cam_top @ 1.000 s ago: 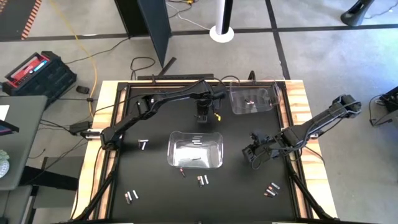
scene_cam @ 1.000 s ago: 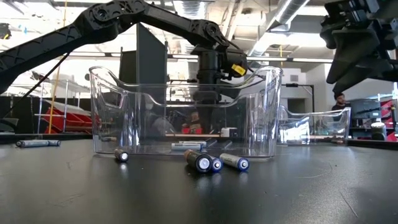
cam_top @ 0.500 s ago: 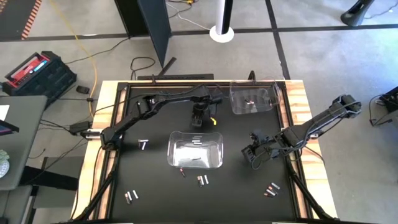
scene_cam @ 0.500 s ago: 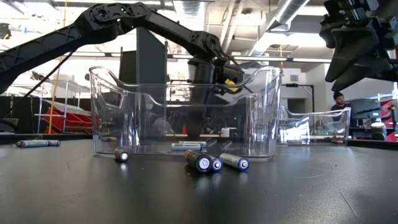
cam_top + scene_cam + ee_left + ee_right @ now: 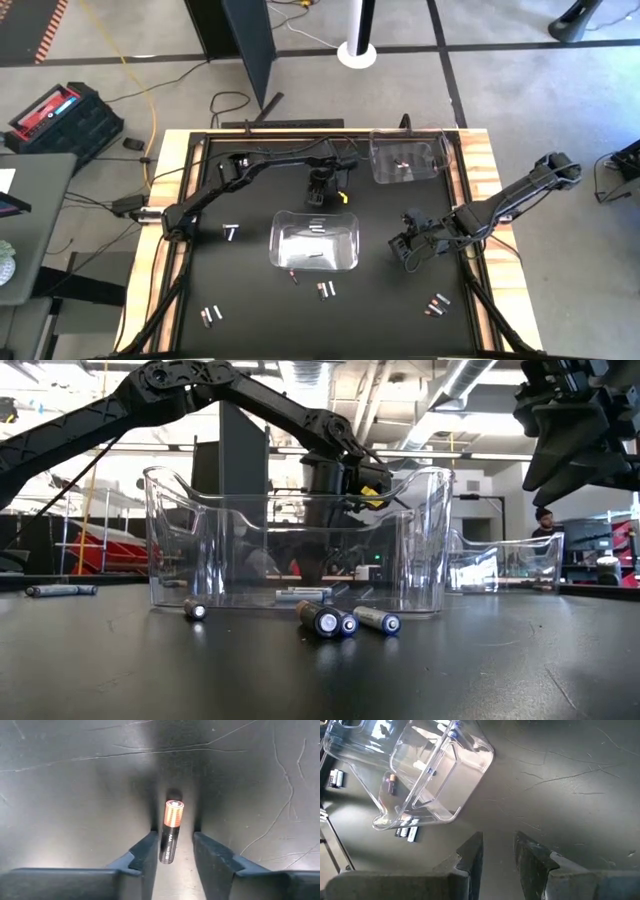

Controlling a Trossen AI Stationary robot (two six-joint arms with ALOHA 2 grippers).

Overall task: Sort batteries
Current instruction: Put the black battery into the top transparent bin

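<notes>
Left gripper [image 5: 173, 851] hangs low over the black mat [image 5: 250, 300], fingers parted and straddling a dark copper-banded battery [image 5: 171, 832] whose long axis runs straight out between them, lying loose, ungrasped. Right gripper [image 5: 497, 851], further off, waits part-open and empty.

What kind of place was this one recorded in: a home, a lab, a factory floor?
Most likely a robotics lab or workshop. The black table stands on a bare concrete floor with tape lines and loose cables, and the low view shows exposed ceiling ducts and a person far behind.
</notes>
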